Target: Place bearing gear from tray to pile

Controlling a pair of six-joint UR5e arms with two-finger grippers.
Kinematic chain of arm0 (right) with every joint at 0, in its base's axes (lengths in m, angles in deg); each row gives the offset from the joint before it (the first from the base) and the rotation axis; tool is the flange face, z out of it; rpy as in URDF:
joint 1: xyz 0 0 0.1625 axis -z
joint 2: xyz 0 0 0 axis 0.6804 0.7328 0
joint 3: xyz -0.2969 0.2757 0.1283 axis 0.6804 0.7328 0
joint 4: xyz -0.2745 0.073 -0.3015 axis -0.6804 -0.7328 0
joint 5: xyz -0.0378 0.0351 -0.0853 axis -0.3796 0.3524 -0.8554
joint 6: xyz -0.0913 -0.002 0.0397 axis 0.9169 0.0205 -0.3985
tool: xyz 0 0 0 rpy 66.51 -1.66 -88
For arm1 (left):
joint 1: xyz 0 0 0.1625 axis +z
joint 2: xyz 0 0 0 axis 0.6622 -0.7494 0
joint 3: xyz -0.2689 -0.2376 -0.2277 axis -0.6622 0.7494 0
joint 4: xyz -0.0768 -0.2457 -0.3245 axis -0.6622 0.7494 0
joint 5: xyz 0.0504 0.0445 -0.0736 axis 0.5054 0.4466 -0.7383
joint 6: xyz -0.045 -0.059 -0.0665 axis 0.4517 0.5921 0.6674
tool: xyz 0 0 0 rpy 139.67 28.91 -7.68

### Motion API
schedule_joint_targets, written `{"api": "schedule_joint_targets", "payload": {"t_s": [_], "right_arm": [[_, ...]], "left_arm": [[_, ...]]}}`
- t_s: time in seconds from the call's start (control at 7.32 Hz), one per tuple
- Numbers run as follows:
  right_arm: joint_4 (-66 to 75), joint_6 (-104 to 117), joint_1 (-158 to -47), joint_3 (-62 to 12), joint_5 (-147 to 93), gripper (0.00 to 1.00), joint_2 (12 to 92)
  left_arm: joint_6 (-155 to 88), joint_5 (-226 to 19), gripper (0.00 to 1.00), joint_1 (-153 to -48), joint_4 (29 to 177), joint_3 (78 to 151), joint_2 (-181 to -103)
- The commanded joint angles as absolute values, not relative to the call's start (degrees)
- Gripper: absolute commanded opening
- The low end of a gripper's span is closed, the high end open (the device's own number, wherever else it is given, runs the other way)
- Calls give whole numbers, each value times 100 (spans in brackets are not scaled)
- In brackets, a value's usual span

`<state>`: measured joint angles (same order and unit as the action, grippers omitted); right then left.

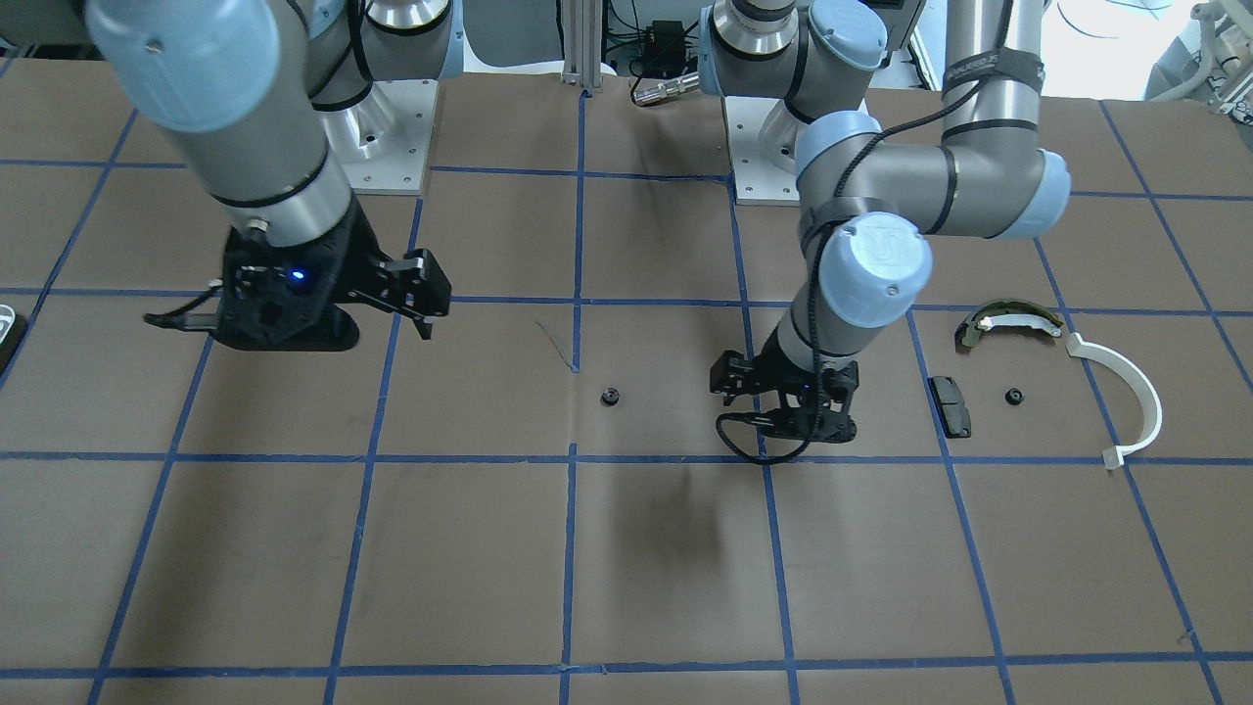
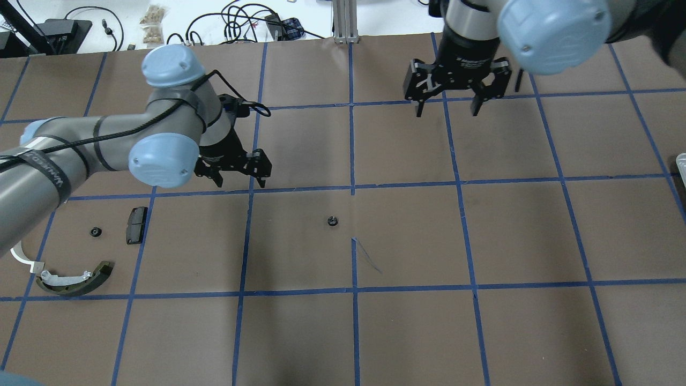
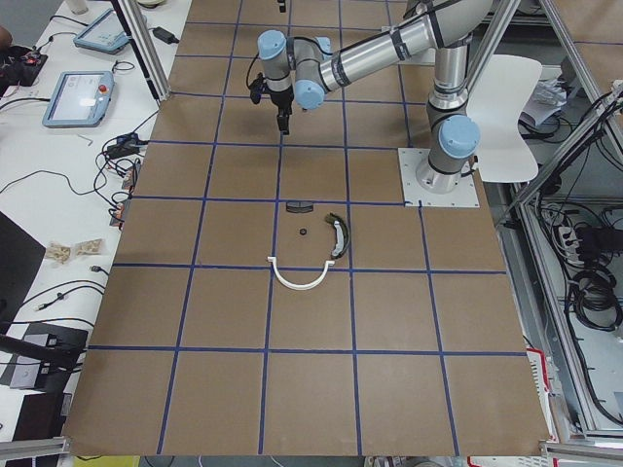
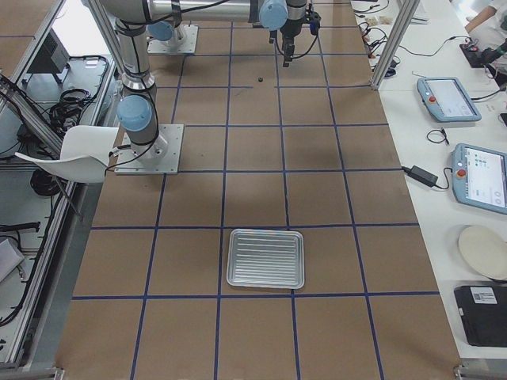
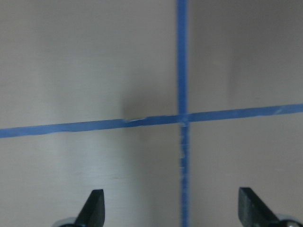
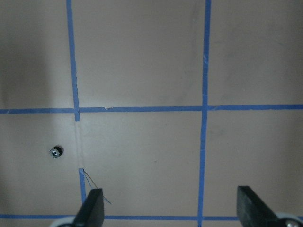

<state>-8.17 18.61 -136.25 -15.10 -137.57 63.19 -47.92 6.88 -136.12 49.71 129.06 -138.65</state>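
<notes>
One small, round, black bearing gear (image 2: 332,220) lies on the brown table (image 2: 407,332).

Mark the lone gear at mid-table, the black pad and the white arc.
lone gear (image 2: 332,220), overhead exterior view, on its centre.
black pad (image 2: 136,225), overhead exterior view, on its flat top face.
white arc (image 1: 1152,401), exterior front-facing view, midway along the curve.

Grey arms (image 1: 979,166), blue caps (image 1: 874,269), black cable (image 1: 910,117)
</notes>
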Motion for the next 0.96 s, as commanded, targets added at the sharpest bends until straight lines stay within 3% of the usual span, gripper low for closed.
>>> {"api": "schedule_joint_targets", "payload": {"t_s": [0.0, 0.27, 0.68, 0.82], "right_arm": [[-496, 2548, -13008, -1595, -13870, 100, 6811], [-1412, 2585, -13050, -1735, -13835, 100, 7032], [-1560, 2778, -13207, -2141, -13836, 100, 7164], [-1673, 2727, -13382, -2141, -13871, 100, 7147]], "left_arm": [[-3888, 682, 100, -14593, 4129, 13145, -14014], [-3536, 708, 100, -15043, 3687, 13357, -14233], [-3446, 717, 100, -15353, 3377, 13366, -14567], [-3463, 726, 88, -15353, 3377, 13340, -14638]]}}
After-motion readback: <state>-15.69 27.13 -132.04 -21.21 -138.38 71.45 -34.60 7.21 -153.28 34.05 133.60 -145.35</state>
